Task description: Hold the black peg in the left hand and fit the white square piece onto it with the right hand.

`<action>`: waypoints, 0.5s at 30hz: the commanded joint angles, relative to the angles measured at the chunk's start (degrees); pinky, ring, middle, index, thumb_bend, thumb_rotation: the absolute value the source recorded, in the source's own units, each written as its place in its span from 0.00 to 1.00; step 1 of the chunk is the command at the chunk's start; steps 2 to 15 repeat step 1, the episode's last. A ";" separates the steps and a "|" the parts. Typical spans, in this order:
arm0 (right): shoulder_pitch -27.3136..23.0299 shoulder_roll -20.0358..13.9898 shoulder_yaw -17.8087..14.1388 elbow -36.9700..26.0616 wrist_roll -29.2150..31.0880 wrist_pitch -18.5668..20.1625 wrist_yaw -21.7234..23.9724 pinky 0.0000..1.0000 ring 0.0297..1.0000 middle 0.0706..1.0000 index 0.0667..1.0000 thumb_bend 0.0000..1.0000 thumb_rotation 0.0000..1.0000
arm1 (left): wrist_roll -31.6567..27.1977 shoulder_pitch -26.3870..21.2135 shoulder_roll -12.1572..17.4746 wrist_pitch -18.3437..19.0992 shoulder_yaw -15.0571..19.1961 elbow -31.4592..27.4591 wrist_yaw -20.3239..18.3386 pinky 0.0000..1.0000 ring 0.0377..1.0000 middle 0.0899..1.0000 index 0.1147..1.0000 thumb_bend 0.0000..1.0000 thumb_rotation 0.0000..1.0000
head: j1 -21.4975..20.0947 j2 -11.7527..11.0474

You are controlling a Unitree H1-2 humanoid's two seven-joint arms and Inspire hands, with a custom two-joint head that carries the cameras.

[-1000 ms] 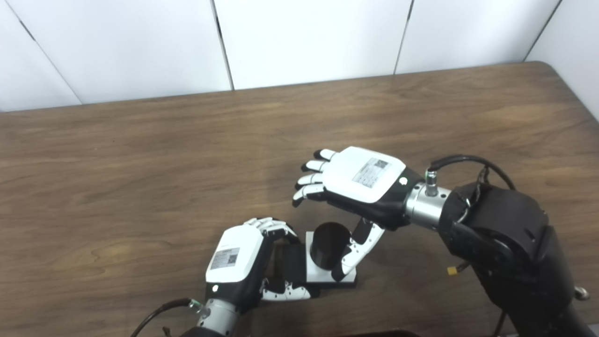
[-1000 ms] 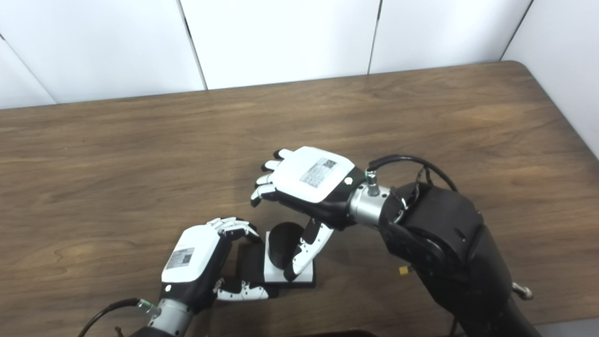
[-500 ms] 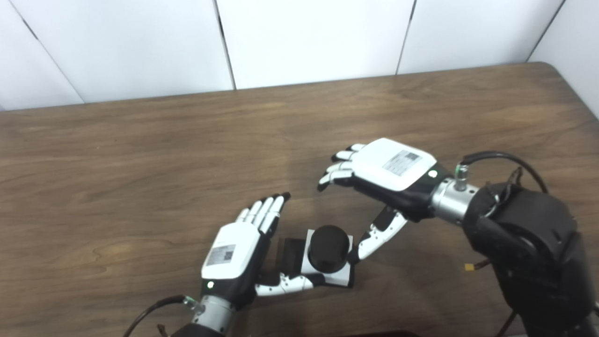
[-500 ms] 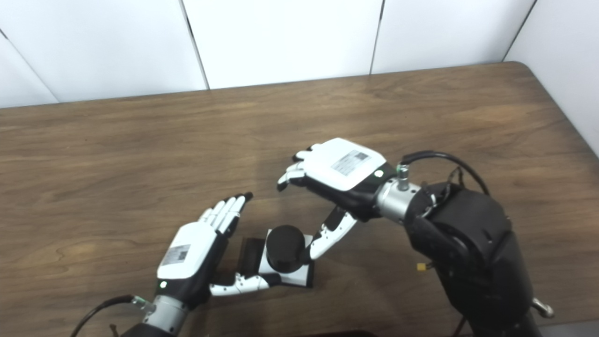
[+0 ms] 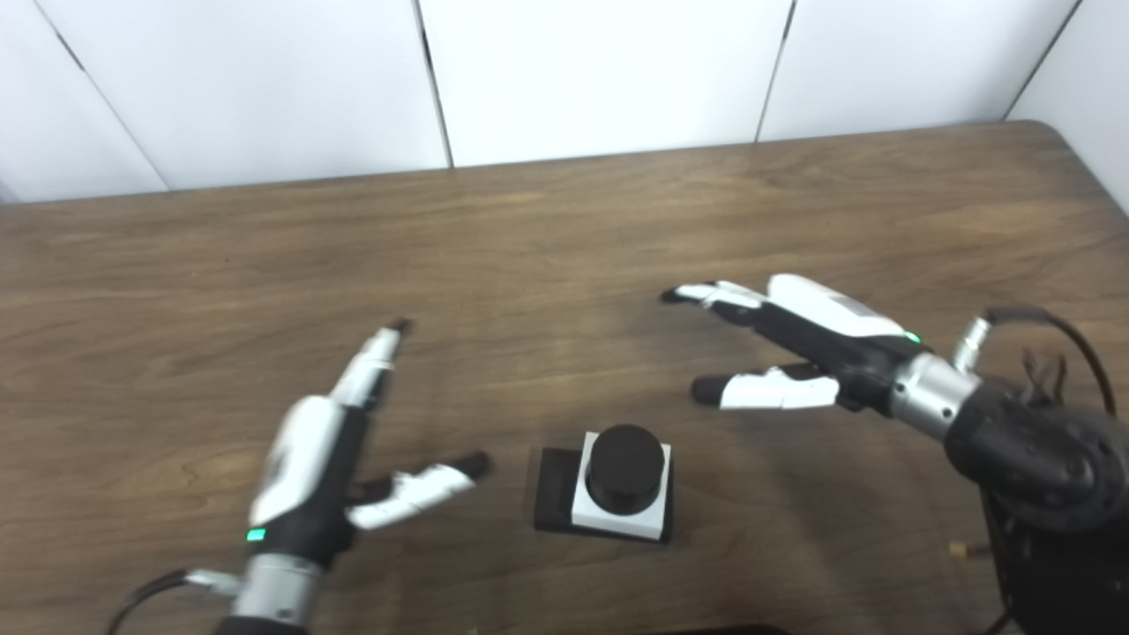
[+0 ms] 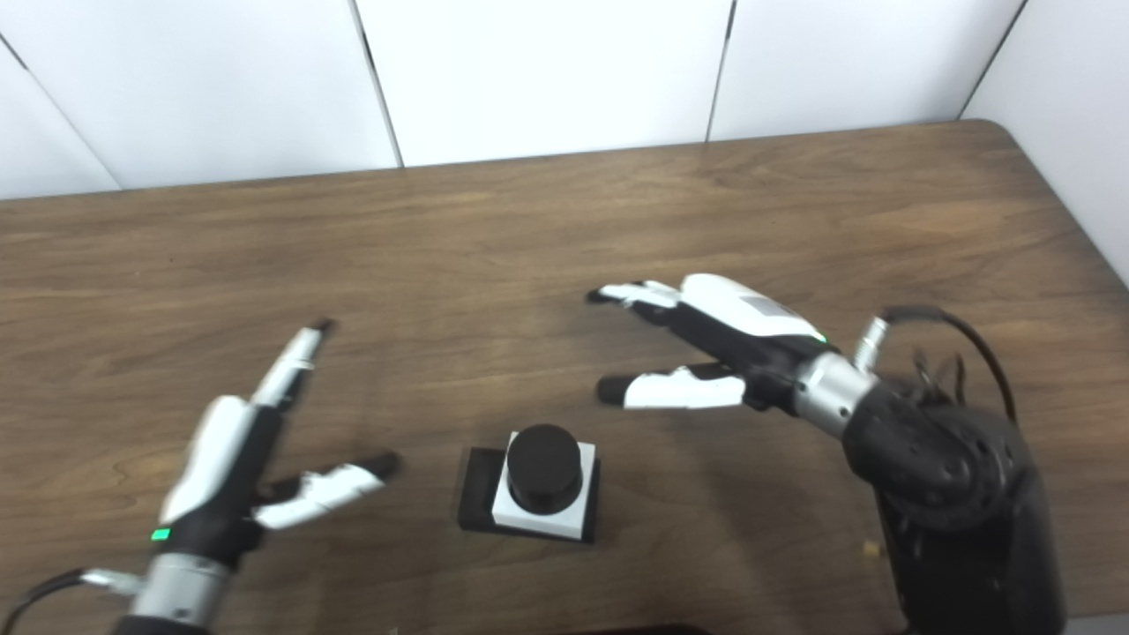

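Note:
The black peg stands upright on its black base on the table near the front edge. The white square piece sits around the peg, resting on the base. My left hand is open and empty, well to the left of the assembly and apart from it. My right hand is open and empty, above and to the right of the assembly, fingers pointing left. The same scene shows in the right eye view, with the peg between the left hand and the right hand.
The brown wooden table stretches back to white wall panels. Its right far corner is rounded. My right forearm is at the right front.
Both hands opened and let go of the assembly. The left hand drew back to the left, the right hand to the right. The peg with the white piece stays on the table.

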 commanded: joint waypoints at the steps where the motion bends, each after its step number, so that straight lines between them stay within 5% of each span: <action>1: 2.48 2.37 -1.32 0.11 2.78 -0.37 -7.17 0.95 1.00 1.00 1.00 0.71 1.00 | -12.09 -0.52 -4.99 1.90 4.07 -0.27 2.45 0.96 0.99 0.99 0.99 0.84 0.94 | -0.29 0.00; 15: 2.48 2.37 -1.32 0.11 2.78 -0.37 -7.17 0.95 1.00 1.00 1.00 0.71 1.00 | -12.09 -0.52 -4.99 1.90 4.07 -0.27 2.45 0.96 0.99 0.99 0.99 0.84 0.94 | -0.29 0.00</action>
